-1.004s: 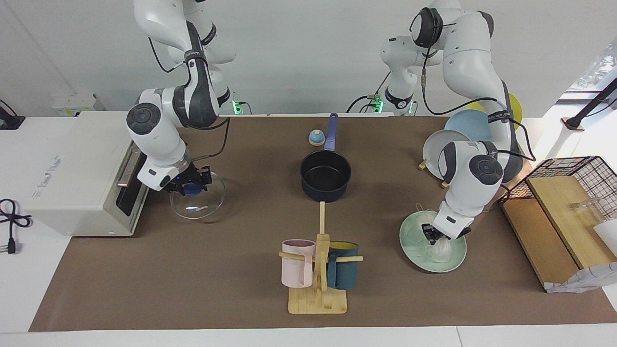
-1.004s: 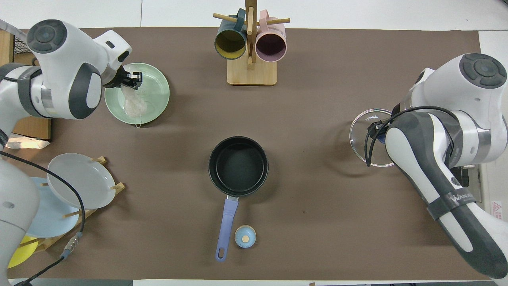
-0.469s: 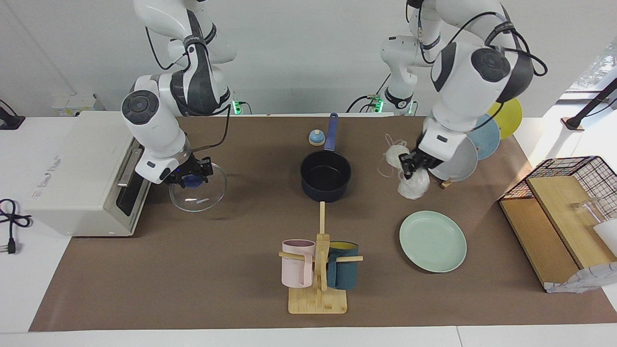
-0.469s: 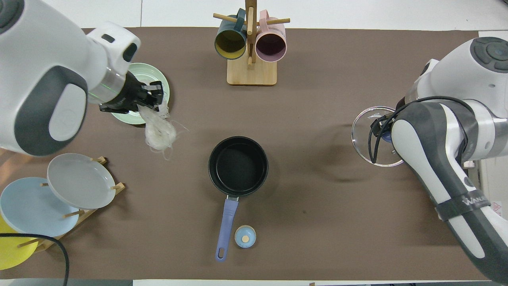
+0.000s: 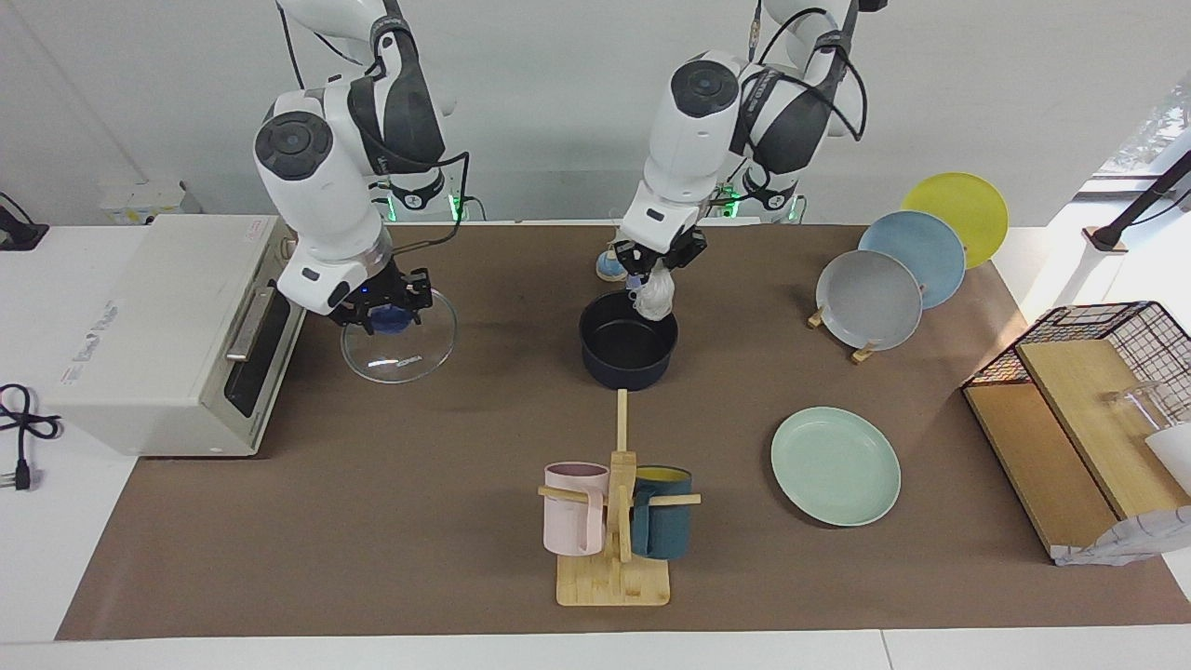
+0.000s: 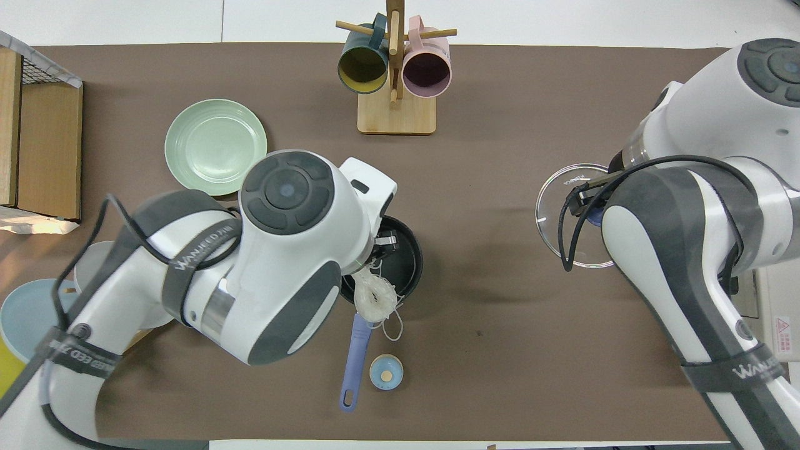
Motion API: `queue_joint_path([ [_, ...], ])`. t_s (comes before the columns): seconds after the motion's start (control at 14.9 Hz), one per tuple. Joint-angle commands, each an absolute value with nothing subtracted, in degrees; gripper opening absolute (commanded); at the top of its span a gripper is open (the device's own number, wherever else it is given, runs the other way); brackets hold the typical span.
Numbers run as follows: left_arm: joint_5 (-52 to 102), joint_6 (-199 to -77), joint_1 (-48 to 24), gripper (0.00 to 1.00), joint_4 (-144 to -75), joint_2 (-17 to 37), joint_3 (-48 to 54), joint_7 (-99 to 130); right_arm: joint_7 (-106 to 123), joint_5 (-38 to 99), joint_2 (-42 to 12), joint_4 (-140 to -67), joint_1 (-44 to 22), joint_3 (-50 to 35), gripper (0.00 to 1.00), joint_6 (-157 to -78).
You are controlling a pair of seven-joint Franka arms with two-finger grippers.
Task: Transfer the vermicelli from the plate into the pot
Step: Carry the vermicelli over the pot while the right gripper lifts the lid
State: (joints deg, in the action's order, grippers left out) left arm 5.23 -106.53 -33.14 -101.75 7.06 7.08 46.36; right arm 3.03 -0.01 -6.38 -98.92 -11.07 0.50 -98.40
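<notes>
My left gripper (image 5: 657, 268) is shut on the vermicelli (image 5: 656, 298), a white clump that hangs over the pot (image 5: 628, 358) at its rim nearest the robots. In the overhead view the left arm hides much of the pot (image 6: 409, 259); the vermicelli (image 6: 375, 297) dangles over the rim and the root of the blue handle (image 6: 355, 356) below the gripper (image 6: 381, 249). The mint-green plate (image 5: 836, 465) lies bare toward the left arm's end (image 6: 215, 147). My right gripper (image 5: 389, 312) is shut on the blue knob of a glass lid (image 5: 409, 352), held well above the table.
A mug rack (image 5: 614, 521) with a pink and a teal mug stands farther from the robots than the pot. A small blue bell (image 5: 609, 268) sits by the pot handle. A rack of grey, blue and yellow plates (image 5: 875, 298), a wire basket (image 5: 1117, 354) and a white oven (image 5: 158, 326) flank the mat.
My left gripper lifted the vermicelli off the plate and carried it over to the pot. My right gripper raised the glass lid and shifted it slightly toward the pot.
</notes>
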Motion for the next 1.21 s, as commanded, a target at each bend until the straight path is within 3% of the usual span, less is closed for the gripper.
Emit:
queue_joint_path([
  [0.0, 6.3, -112.8, -34.2, 0.0, -108.0, 4.8, 5.8, 47.0, -1.2, -0.6, -6.1, -97.9, -12.5, 0.0, 0.0, -97.4],
  [0.4, 6.2, -122.5, -34.2, 0.0, -113.7, 6.3, 5.8, 46.4, -5.8, -0.4, -6.5, -96.6, -14.9, 0.0, 0.0, -97.7],
  [1.0, 5.6, -129.4, -35.0, 0.0, -114.0, 11.6, 5.6, 44.6, -9.9, 0.1, -6.6, -96.2, -16.3, -0.6, 0.0, -98.0],
  [1.07, 5.6, -128.9, -34.7, 0.38, -113.9, 11.7, 5.6, 42.5, -10.0, 0.1, -6.7, -96.1, -16.3, -0.6, 0.0, -98.0],
  [1.14, 5.6, -128.4, -34.7, 0.99, -113.7, 11.6, 5.5, 41.6, -10.0, 0.1, -6.7, -96.0, -16.3, -0.6, 0.0, -97.9],
])
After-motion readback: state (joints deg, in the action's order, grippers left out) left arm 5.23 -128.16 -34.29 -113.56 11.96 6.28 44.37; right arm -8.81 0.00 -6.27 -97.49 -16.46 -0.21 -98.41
